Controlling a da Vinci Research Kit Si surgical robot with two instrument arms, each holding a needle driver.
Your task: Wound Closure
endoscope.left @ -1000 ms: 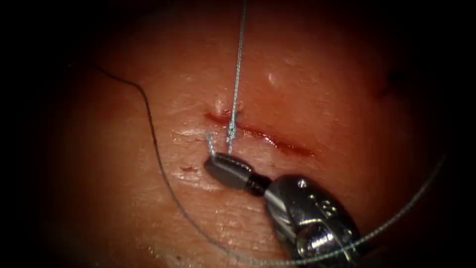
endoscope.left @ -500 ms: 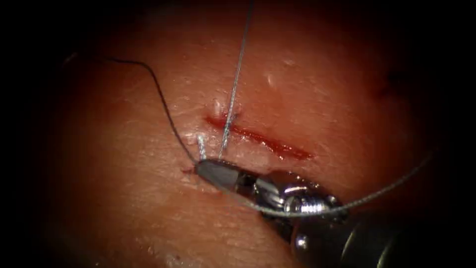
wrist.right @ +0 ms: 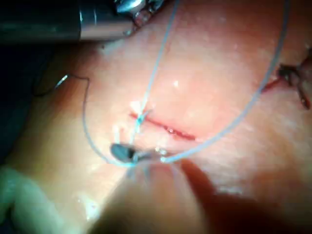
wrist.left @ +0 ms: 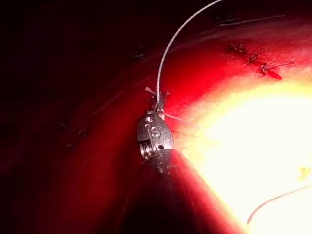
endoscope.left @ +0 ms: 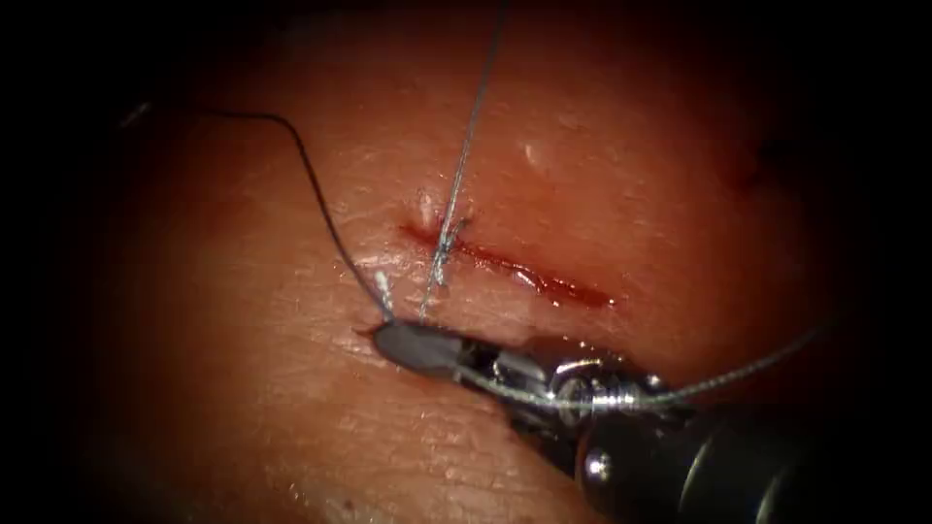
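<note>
Grey thread [endoscope.left: 464, 146] sits clenched in the right claw [endoscope.left: 413, 346] just below the cut [endoscope.left: 505, 264]; left claw's state unclear.

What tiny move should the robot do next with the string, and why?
Probably a gentle pull with the right tool away from the cut, to snug the knot. Its jaws are shut on the short thread end just below the cut, the knot sits on the cut's left end, and the left tool holds the long strand running up from it.
</note>
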